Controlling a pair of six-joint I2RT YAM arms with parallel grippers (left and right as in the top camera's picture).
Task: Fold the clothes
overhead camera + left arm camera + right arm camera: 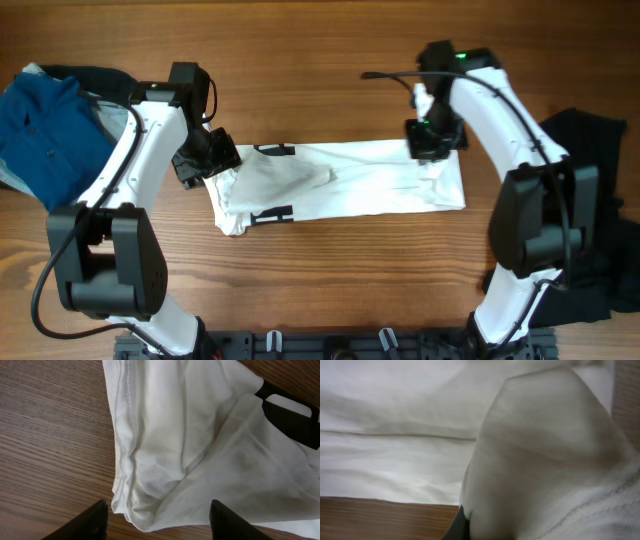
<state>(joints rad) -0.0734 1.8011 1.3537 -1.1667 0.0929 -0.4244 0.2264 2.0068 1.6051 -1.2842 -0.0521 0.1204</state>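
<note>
Overhead, left to right: blue garment [45, 130] bunched at the table's [320, 40] 9 o'clock edge; left pincer [205, 155] spread, over the 9 o'clock end of the white T-shirt [350, 180], which lies mid-table folded into a long band running 9 to 3 o'clock. Left wrist view: both fingers [95, 520] apart and clear of the cloth, the band's rumpled hem lying between them toward 12 o'clock. Right pincer [435, 140] at the band's 1 o'clock corner, pinching a raised peak of shirt cloth [545, 460]; black garment [600, 200] heaped at 3 o'clock.
</note>
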